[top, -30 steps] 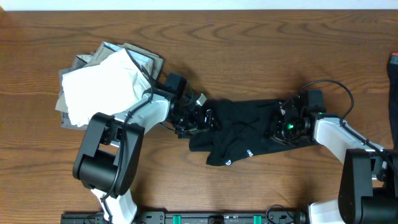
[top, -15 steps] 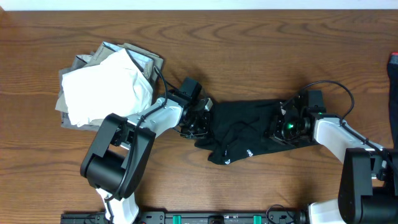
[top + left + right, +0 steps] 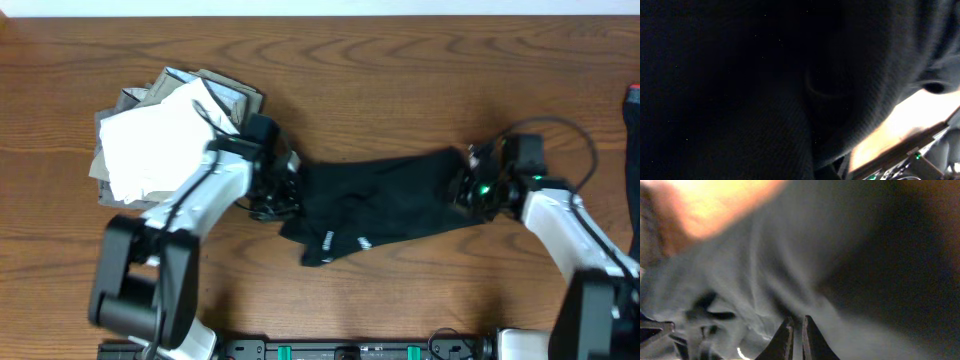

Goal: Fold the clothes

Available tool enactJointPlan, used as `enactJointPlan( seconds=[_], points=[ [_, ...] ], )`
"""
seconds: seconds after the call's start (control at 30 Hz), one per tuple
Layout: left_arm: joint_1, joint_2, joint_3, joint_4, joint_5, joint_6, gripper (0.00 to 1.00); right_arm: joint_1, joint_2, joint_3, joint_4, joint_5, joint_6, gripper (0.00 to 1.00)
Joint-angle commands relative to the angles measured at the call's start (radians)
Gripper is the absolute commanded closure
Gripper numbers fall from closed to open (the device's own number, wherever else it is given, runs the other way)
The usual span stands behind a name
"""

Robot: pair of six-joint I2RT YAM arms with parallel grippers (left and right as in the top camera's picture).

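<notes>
At the middle of the table [image 3: 400, 80], we pinch the black T-shirt [image 3: 390, 200] at opposite ends, left gripper [image 3: 284, 194] and right gripper [image 3: 466, 190] both clamped on its fabric, and should pull evenly to flatten it.

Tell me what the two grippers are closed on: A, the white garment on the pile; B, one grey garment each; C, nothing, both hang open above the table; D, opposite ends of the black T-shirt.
D: the left gripper pinches the black T-shirt at one end and the right gripper pinches the other, with the shirt stretched between them; the pile of white and grey clothes sits off to the side.
</notes>
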Motion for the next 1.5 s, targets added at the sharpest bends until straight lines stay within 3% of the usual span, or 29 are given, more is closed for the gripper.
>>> enactJointPlan(
  seconds=[0.0, 0.2, 0.4, 0.77, 1.07, 1.17, 1.23, 1.4, 1.47],
  points=[
    [0.023, -0.075, 0.119, -0.085, -0.138, 0.082, 0.94, -0.009, -0.075, 0.084, -0.031, -0.004, -0.005, 0.92],
    [0.005, -0.082, 0.372, -0.301, -0.304, 0.138, 0.94, -0.009, -0.085, 0.156, -0.085, 0.021, -0.005, 0.91],
    [-0.050, -0.080, 0.496, -0.338, -0.310, 0.117, 0.94, -0.009, -0.084, 0.156, -0.090, 0.065, -0.004, 0.91],
    [-0.278, 0.078, 0.499, -0.221, -0.377, 0.018, 0.94, -0.009, -0.084, 0.156, -0.098, 0.070, -0.005, 0.91],
    [-0.408, 0.213, 0.500, -0.015, -0.373, -0.052, 0.93, -0.008, -0.083, 0.155, -0.113, 0.087, -0.006, 0.92],
    [-0.440, 0.232, 0.499, 0.062, -0.374, -0.071, 0.84, -0.008, -0.079, 0.155, -0.116, 0.099, -0.006, 0.92],
    [-0.455, 0.245, 0.499, 0.113, -0.375, -0.071, 0.55, -0.008, -0.076, 0.155, -0.121, 0.103, -0.006, 0.92],
    [-0.467, 0.269, 0.499, 0.149, -0.377, -0.078, 0.38, -0.008, -0.061, 0.154, -0.130, 0.108, -0.010, 0.92],
    [-0.463, 0.270, 0.500, 0.132, -0.377, -0.074, 0.36, -0.007, -0.053, 0.154, -0.134, 0.106, -0.020, 0.92]
  ],
)
